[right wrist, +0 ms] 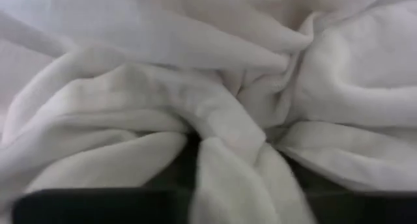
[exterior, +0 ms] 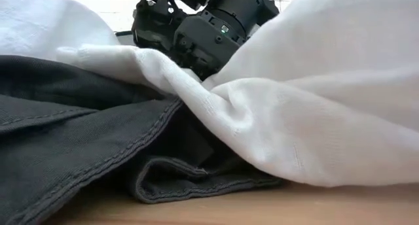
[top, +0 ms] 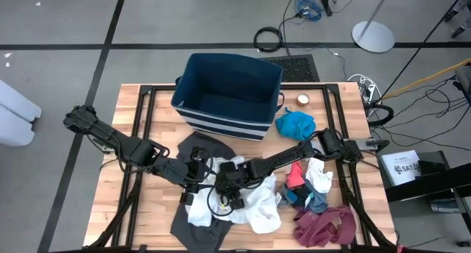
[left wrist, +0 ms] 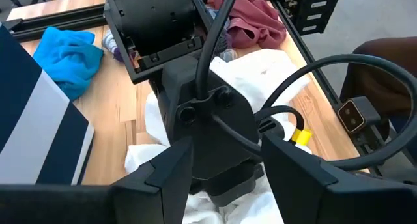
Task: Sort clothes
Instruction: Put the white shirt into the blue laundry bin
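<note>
At the tabletop's (top: 140, 106) front centre, my right claw (top: 234, 188) is pressed into the white garment (top: 257, 205), fabric bunched ahead of it; whether it has hold I cannot tell. My left claw (top: 197, 181) stands open just beside it. Risk: the soft, crumpled cotton overlaps the dark grey garment (top: 195, 223), whose stitched hem may drag along; the claws could collide.
</note>
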`<state>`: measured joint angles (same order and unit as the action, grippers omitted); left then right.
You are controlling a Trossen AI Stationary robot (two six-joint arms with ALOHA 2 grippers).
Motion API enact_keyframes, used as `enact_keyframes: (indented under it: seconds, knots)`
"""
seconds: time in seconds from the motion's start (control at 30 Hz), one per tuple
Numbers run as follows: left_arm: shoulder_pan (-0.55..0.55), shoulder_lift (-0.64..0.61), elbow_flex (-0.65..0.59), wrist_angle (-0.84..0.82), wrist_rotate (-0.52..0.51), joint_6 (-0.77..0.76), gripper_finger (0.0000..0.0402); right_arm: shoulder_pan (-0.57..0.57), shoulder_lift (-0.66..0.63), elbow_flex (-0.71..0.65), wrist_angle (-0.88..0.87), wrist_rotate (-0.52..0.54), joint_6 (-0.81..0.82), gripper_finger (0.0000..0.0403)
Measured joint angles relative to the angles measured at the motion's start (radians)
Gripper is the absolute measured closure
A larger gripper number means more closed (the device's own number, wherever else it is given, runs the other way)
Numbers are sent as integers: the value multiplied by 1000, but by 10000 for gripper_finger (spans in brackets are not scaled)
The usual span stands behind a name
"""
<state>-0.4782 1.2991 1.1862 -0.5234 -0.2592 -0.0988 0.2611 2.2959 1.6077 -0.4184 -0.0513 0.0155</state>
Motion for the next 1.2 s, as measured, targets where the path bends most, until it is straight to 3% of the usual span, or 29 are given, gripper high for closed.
enact_keyframes:
  seconds: [0.07,0.1,0.23,0.37,0.53,0.87,1.0,1.2]
  knots:
    - [0,0,0,-6,0,-1,210,0,-1,0,-6,2,-11,367]
    - [0,0,0,-14,0,-1,210,0,-1,0,-6,3,-21,374]
    - [0,0,0,-60,-22,-25,210,2,-33,-3,-26,23,-27,374]
    - [-16,-21,-25,-68,-137,-26,210,10,-112,-16,-111,49,-5,374]
    - [-35,-105,-32,-102,-175,-36,210,55,-229,-25,-282,233,27,375]
    - [-94,-152,-52,-111,-358,-77,210,196,-433,-21,-297,525,51,375]
    - [-105,-167,-135,-88,-391,-97,210,249,-524,-21,-294,644,51,376]
    - [-107,-257,-309,-73,-441,-257,210,316,-670,-18,-269,780,19,376]
